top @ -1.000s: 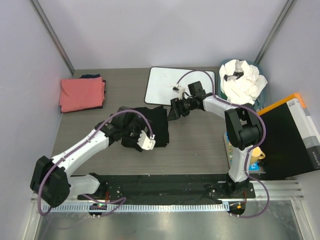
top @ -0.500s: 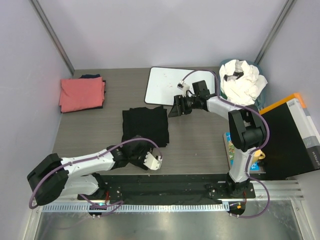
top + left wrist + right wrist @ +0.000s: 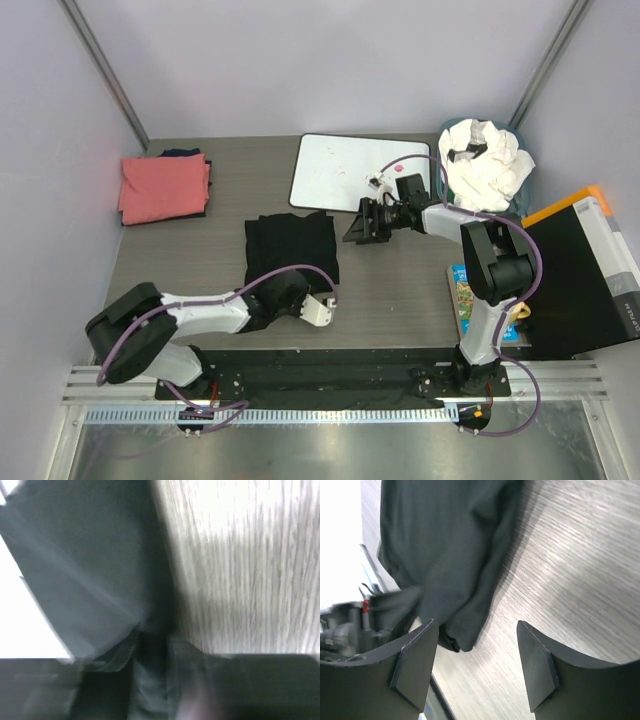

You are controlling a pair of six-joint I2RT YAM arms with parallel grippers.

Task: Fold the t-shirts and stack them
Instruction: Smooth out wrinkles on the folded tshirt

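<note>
A black t-shirt (image 3: pixel 292 245) lies folded into a flat square mid-table. My left gripper (image 3: pixel 284 289) is low at its near edge. The blurred left wrist view shows that gripper (image 3: pixel 152 652) with its jaws drawn together on a fold of the black t-shirt (image 3: pixel 85 565). My right gripper (image 3: pixel 362 224) hangs open just off the shirt's right side. In the right wrist view this gripper (image 3: pixel 477 665) has only bare table between its fingers, and the black t-shirt's (image 3: pixel 445 545) corner lies just beyond them. A folded coral-pink t-shirt (image 3: pixel 163 187) sits far left. White t-shirts (image 3: pixel 485 160) fill a bin at the back right.
A white board with a black rim (image 3: pixel 350 168) lies behind the black shirt. A black box with an orange edge (image 3: pixel 580 270) stands at the right. A colourful flat item (image 3: pixel 470 295) and a yellow cup (image 3: pixel 512 308) sit by the right arm's base.
My left arm has come down at the black shirt's near edge and its jaws have closed there. My right gripper slid right, off the shirt's far corner.
</note>
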